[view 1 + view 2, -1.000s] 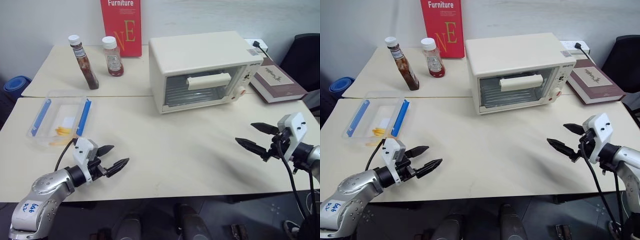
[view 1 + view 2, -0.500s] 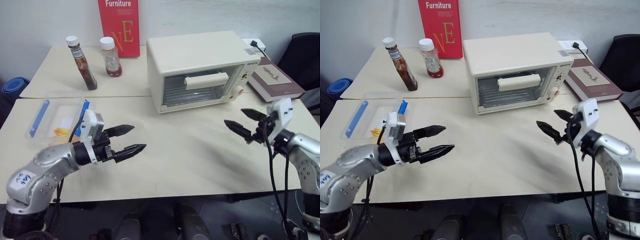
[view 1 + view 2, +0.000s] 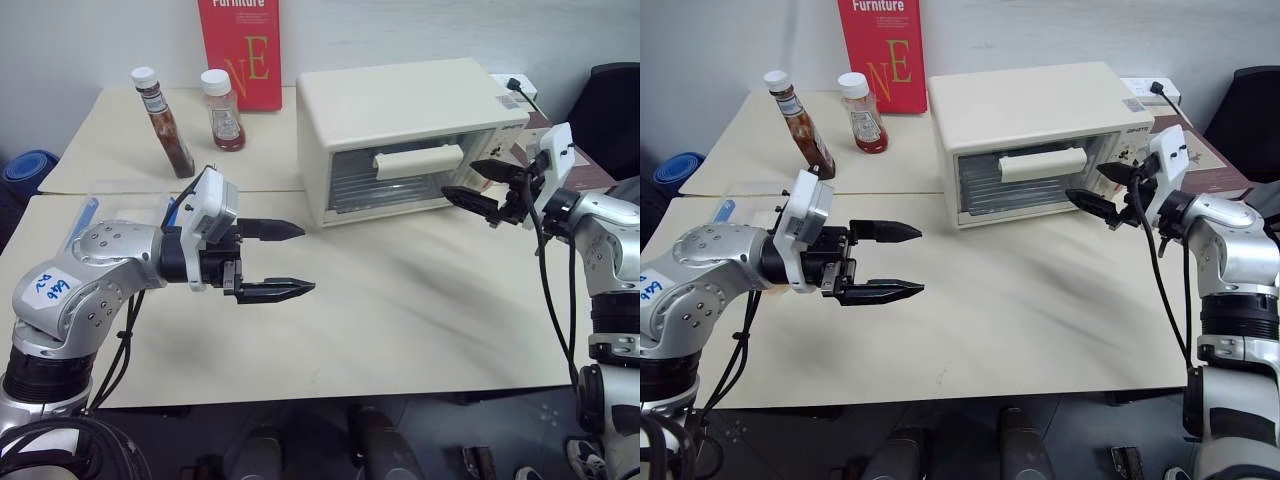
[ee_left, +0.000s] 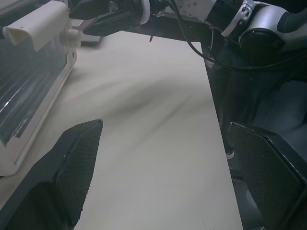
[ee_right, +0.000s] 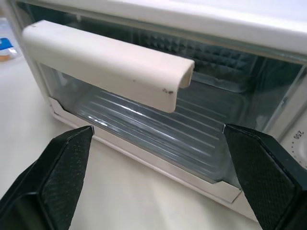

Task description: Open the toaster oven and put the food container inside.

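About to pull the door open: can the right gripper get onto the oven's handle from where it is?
Probably yes. The right gripper is open and faces the toaster oven door, just right of the handle, with nothing between them; the door is still shut.

- You are looking at an office or lab room set up for testing, not a home kitchen.
- Two plain beige tables (image 3: 400, 300) butt together before a bare white wall.
- A black office chair (image 3: 612, 100) sits at the right edge; a red book (image 3: 241, 50) leans at top centre.
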`<state>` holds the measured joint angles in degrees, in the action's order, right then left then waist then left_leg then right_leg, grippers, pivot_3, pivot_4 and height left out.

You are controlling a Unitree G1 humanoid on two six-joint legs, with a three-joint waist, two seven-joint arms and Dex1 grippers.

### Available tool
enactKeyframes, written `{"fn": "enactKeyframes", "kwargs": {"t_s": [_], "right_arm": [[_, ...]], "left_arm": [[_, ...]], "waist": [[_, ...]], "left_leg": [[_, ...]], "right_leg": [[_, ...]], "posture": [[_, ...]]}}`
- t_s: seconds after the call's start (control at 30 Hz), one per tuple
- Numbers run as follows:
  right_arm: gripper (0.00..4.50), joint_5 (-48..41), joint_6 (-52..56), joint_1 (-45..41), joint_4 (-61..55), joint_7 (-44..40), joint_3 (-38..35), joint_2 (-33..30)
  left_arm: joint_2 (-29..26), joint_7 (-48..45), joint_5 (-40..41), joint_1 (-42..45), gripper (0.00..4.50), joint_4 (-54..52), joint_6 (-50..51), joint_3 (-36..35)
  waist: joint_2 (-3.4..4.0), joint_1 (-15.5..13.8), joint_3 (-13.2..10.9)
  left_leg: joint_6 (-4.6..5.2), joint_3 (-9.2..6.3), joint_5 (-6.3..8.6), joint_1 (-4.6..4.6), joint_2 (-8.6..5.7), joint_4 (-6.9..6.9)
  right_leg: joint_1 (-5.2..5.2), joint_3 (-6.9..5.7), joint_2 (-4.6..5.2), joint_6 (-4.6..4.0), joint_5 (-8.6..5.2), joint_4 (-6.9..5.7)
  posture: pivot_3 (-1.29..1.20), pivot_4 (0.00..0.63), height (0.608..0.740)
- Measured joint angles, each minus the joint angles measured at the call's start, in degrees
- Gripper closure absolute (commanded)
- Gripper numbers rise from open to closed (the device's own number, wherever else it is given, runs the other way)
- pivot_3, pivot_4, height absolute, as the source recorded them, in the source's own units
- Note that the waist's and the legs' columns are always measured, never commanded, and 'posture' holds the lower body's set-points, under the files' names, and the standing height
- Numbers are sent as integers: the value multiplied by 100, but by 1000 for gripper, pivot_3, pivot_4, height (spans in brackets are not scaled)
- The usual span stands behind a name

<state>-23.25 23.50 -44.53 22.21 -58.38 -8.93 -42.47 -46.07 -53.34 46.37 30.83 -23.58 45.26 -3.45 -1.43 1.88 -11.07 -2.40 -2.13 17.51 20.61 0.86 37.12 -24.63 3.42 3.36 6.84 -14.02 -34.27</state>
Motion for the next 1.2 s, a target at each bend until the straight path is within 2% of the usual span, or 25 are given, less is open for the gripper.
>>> {"fn": "enactKeyframes", "kwargs": {"t_s": [0.2,0.37,0.57,0.67,0.77,1.07,1.2], "right_arm": [[20,-6,69,-11,-378,-177,165,25],[20,-11,135,59,-552,-156,172,65],[20,-167,272,719,-1273,-124,-47,52],[0,-286,406,1115,-1726,-91,-115,53],[0,-334,525,1499,-2220,-9,-110,67],[0,-405,550,1968,-2888,355,-97,319],[0,-466,562,2159,-3054,515,-144,360]], "left_arm": [[-5,-33,-351,3,0,197,-175,35],[132,3,-416,343,0,432,-208,53],[474,177,-653,925,0,1038,-240,116],[608,200,-860,1203,624,1392,-395,175],[716,141,-1118,1496,1490,1718,-612,302],[1249,-177,-1970,2153,4423,2719,-1327,929],[1585,-225,-2362,2297,4469,3189,-1664,1175]], "waist": [[2,-1,-1],[2,-6,-1],[2,9,-1],[2,54,-2],[3,105,-2],[4,135,-3],[4,119,-3]], "left_leg": [[-1,-1,-1,-5,0,7],[-1,0,-1,-4,-1,8],[-1,-1,-1,-5,1,5],[-1,1,-1,-7,2,5],[-1,1,-1,-8,3,1],[-2,2,-1,-8,3,1],[-1,1,-1,-6,3,4]], "right_leg": [[0,0,-1,0,0,-15],[0,1,0,1,0,-15],[-3,0,-3,1,0,-20],[-4,2,-5,1,0,-24],[-7,3,-7,0,0,-27],[-12,8,-10,0,0,-32],[-12,8,-10,0,0,-31]], "posture": [[0,150,740],[0,150,740],[0,150,740],[0,150,740],[0,150,740],[0,150,740],[0,150,740]]}}
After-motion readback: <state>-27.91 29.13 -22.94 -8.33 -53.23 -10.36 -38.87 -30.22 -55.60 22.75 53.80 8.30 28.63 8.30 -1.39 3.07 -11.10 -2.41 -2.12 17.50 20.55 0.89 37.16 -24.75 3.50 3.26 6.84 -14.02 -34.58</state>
